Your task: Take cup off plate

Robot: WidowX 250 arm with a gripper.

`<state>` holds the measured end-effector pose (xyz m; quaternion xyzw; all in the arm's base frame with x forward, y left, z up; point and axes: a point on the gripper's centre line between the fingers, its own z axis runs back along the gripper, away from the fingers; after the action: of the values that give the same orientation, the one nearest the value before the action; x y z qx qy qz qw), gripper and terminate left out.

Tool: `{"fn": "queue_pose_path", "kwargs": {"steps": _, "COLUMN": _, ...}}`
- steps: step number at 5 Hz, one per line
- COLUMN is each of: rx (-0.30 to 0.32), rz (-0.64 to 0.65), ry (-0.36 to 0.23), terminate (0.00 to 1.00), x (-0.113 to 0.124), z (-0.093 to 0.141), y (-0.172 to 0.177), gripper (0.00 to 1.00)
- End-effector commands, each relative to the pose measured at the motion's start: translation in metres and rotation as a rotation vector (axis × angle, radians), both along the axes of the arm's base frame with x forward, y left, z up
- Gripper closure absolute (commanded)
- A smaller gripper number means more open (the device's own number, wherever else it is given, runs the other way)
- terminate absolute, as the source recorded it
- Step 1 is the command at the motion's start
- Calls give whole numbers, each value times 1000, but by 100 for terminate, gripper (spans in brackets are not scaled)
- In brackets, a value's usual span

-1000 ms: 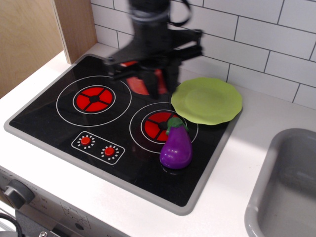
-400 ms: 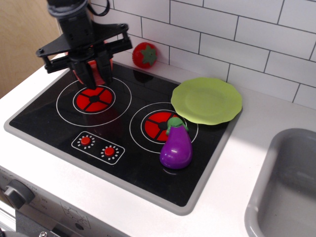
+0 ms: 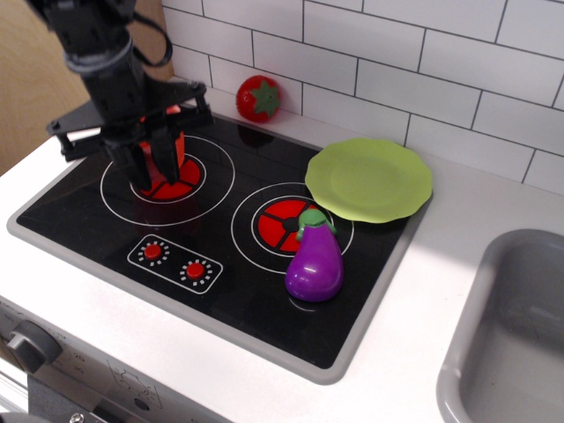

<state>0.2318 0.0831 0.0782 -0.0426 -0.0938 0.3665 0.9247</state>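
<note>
The red-orange cup (image 3: 169, 152) is held between my black gripper's (image 3: 152, 167) fingers over the left burner (image 3: 167, 176) of the toy stove; the fingers hide most of it. I cannot tell whether it touches the stove top. The lime-green plate (image 3: 370, 180) with its wavy rim lies bare at the stove's back right corner, far to the right of the gripper.
A purple toy eggplant (image 3: 315, 261) stands by the right burner (image 3: 284, 223), just in front of the plate. A red toy tomato (image 3: 259, 97) sits against the white tile wall. A grey sink (image 3: 515, 335) is at the right. A wooden panel (image 3: 44, 79) stands at the left.
My gripper has carried the cup from beside the plate leftward across the stove, and now lower over the left burner. The tomato has come into view behind it.
</note>
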Motion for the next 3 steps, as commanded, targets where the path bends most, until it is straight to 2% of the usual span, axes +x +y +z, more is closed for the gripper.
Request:
{"fn": "queue_pose_path", "kwargs": {"steps": 1, "rx": 40, "rz": 9, "ry": -22, "terminate": 0, "x": 10, "z": -5, "y": 11, "gripper": 100}}
{"fn": "queue_pose_path", "kwargs": {"steps": 2, "rx": 43, "rz": 5, "ry": -14, "terminate": 0, "x": 10, "z": 1, "y": 10, "gripper": 0}}
{"fn": "queue_pose_path", "kwargs": {"steps": 3, "rx": 40, "rz": 16, "ry": -7, "terminate": 0, "x": 9, "z": 12, "y": 10, "gripper": 0}}
